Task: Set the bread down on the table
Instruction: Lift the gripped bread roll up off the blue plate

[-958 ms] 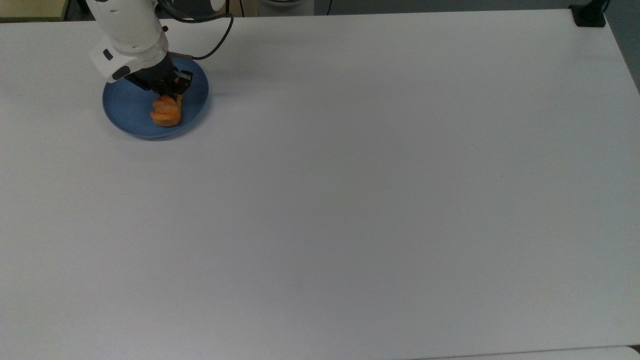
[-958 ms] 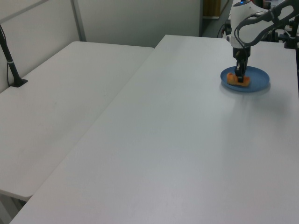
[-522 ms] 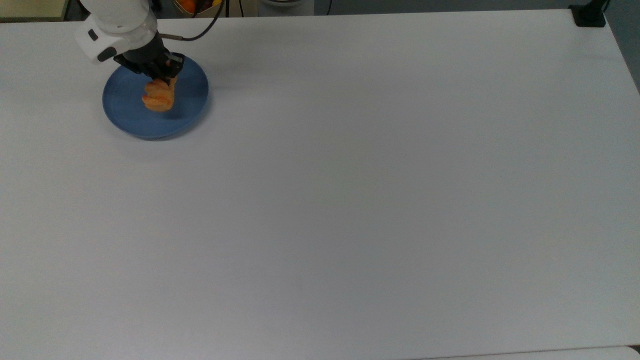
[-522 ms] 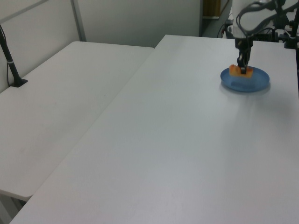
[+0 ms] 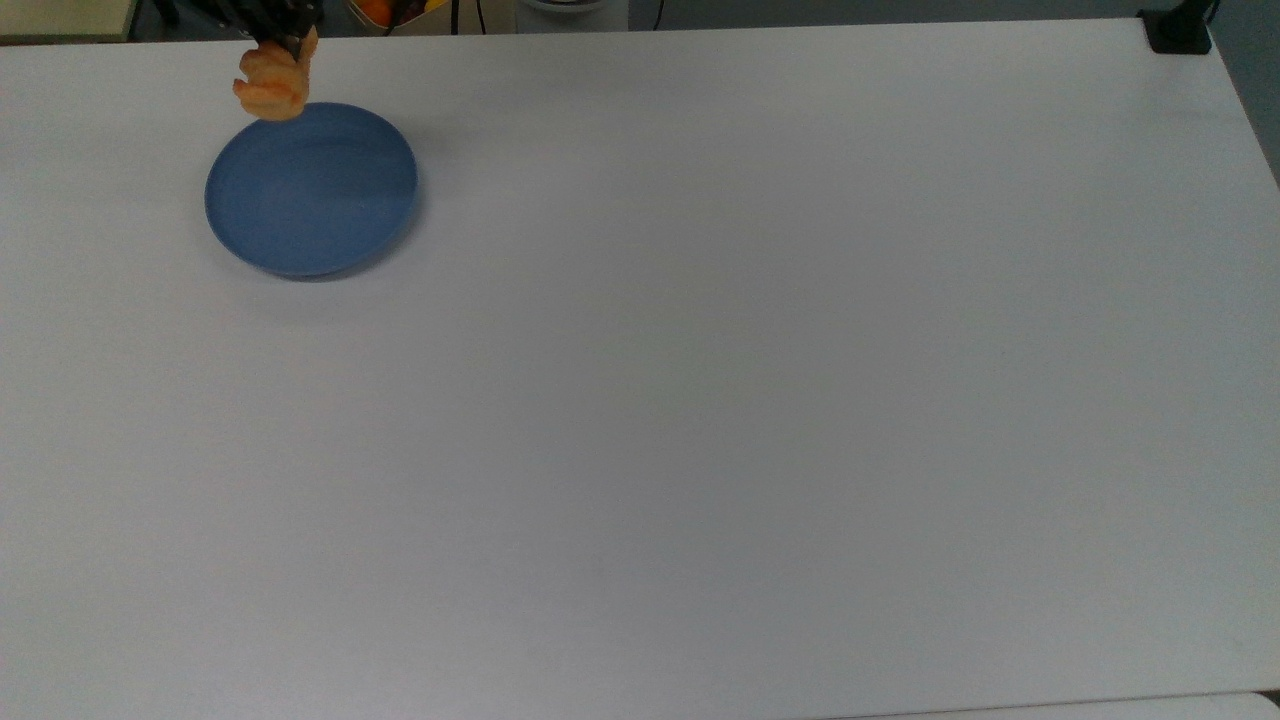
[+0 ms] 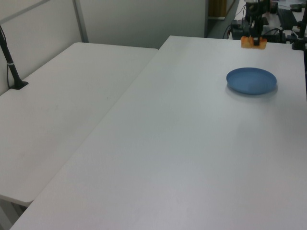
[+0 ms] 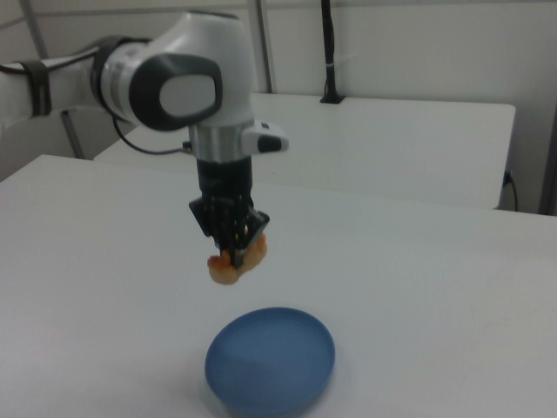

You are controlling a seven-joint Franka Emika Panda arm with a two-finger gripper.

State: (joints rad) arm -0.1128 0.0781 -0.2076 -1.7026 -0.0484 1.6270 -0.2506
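Hand [image 7: 237,252] of the white robot arm [image 7: 187,83] pinches the bread [image 7: 235,263], a small golden-orange roll, and holds it in the air above the white counter [image 5: 700,400]. An empty round blue plate [image 5: 311,188] sits on the counter below; in the right view the bread hangs just past its far rim.

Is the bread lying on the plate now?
No, the bread hangs in the tool, lifted clear above the plate.
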